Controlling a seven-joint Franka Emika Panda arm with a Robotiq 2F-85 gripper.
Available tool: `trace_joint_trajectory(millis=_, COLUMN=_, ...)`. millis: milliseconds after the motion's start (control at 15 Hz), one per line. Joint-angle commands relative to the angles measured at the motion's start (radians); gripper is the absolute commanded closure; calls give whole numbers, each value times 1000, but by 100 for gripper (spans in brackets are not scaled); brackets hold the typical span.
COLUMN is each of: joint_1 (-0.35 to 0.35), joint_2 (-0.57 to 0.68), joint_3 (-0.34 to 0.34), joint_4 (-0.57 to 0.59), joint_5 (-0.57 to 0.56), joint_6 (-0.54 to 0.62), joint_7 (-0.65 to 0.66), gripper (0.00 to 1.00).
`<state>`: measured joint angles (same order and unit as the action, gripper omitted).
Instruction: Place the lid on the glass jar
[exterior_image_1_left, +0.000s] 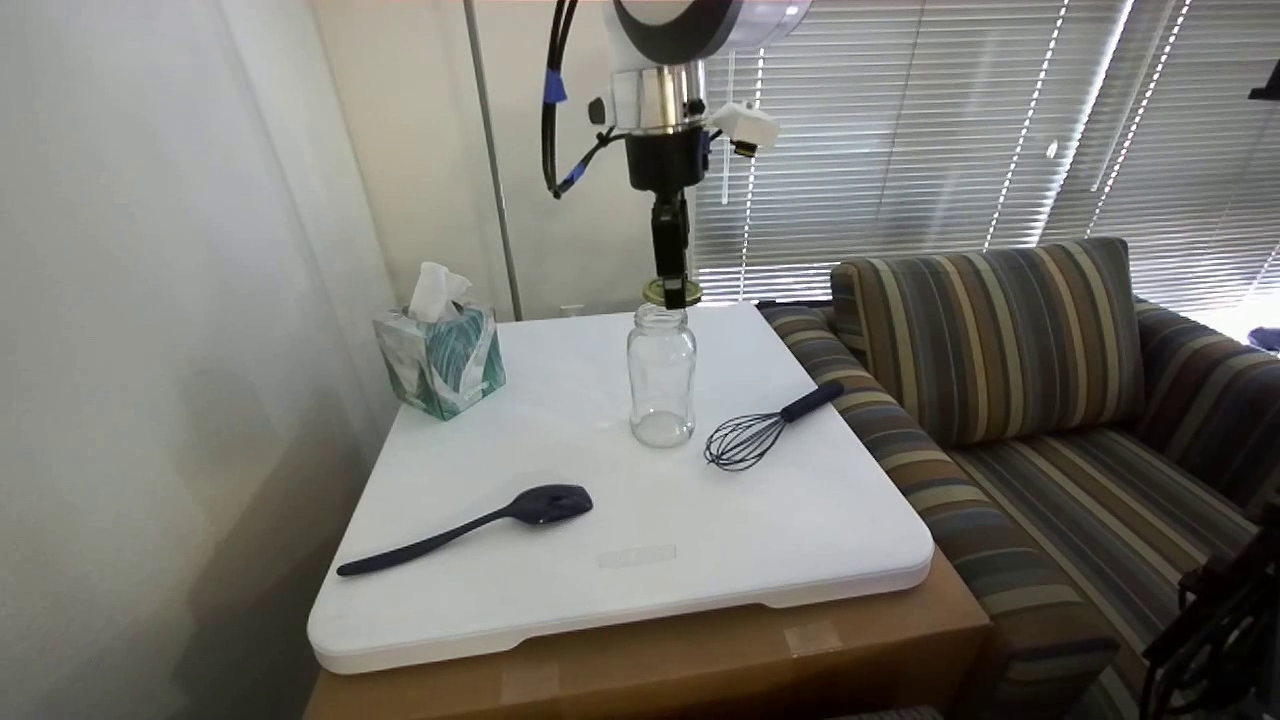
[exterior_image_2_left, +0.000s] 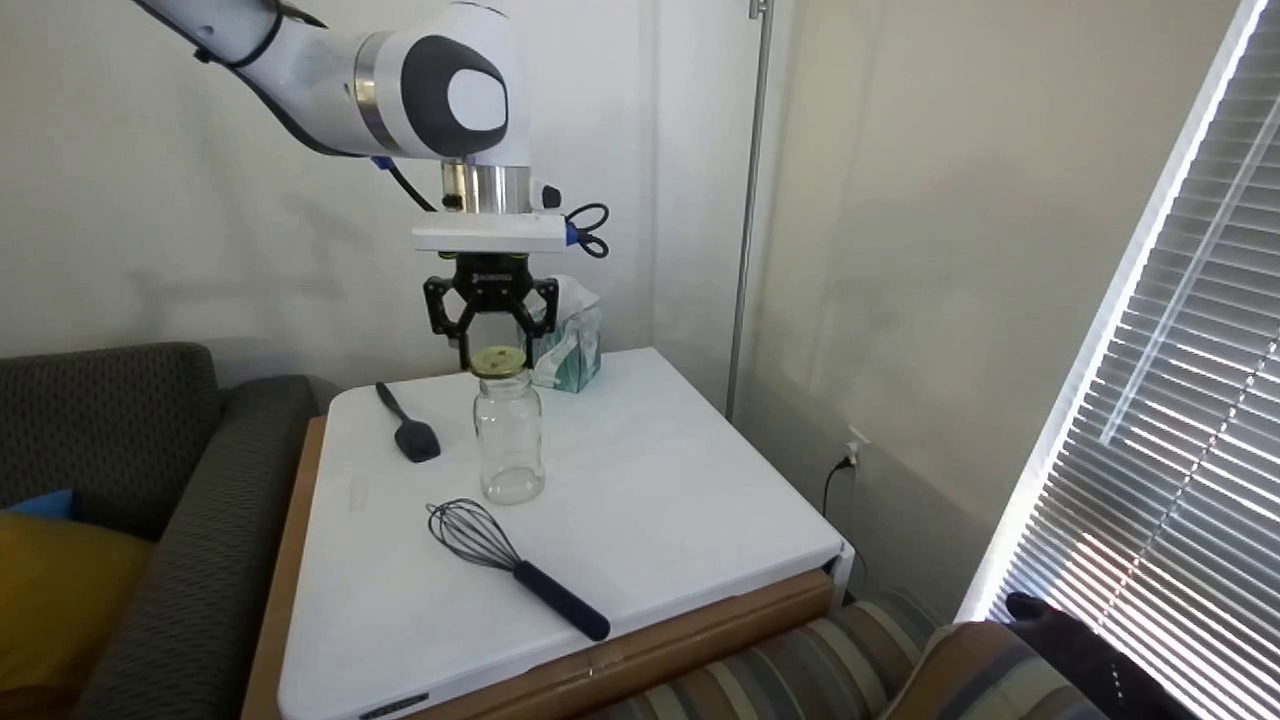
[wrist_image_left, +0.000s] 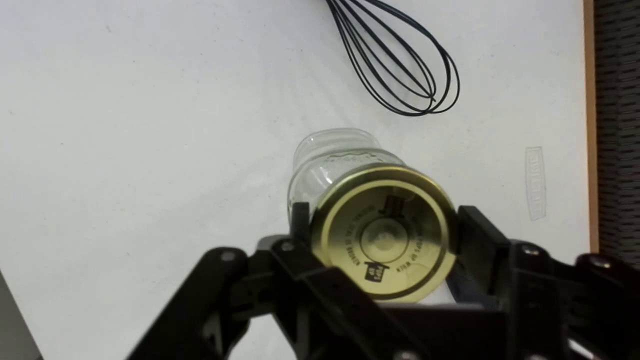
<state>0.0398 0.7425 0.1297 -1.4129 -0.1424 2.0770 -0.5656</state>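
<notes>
The lid (exterior_image_1_left: 653, 292) is a flat round gold disc, held level between the fingertips of my gripper (exterior_image_1_left: 675, 298). In an exterior view the lid (exterior_image_2_left: 498, 361) sits just over the mouth of the clear glass jar (exterior_image_2_left: 508, 440). In the wrist view the gripper (wrist_image_left: 382, 224) has a finger at each side of the lid (wrist_image_left: 385, 240). The glass jar (exterior_image_1_left: 662, 380) stands upright on the white table; in the wrist view it shows partly (wrist_image_left: 320, 172), with its mouth hidden under the lid. I cannot tell whether lid and rim touch.
A black whisk (exterior_image_1_left: 775, 425) lies beside the jar on the white table (exterior_image_1_left: 760, 540). A dark spatula (exterior_image_1_left: 545, 503) lies toward a table edge. A teal tissue box (exterior_image_1_left: 445, 360) stands near the wall. A striped armchair (exterior_image_1_left: 1000, 350) adjoins the table.
</notes>
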Motion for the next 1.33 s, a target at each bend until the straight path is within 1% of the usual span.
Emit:
trace_joint_trajectory(millis=0, joint_1=-33, joint_2=-8, joint_3=23, joint_4=-39, joint_5=32, joint_6=33, joint_7=-51, gripper=53)
trace_joint_trajectory(millis=400, joint_1=-26, joint_2=23, joint_3=20, joint_4=-26, joint_5=39, joint_6=62, joint_7=-68, gripper=53)
trace_joint_trajectory(millis=800, joint_1=-17, joint_2=46, joint_3=13, joint_4=-9, joint_5=23, joint_6=122, joint_7=-56, gripper=53)
trace_joint_trajectory(millis=1067, joint_1=-8, joint_2=52, joint_3=4, joint_4=0, joint_5=9, joint_6=109, joint_7=-47, gripper=53)
trace_joint_trajectory(millis=1267, joint_1=7, joint_2=65, joint_3=-11, joint_4=9, joint_5=-24, joint_6=88, joint_7=-30, gripper=53)
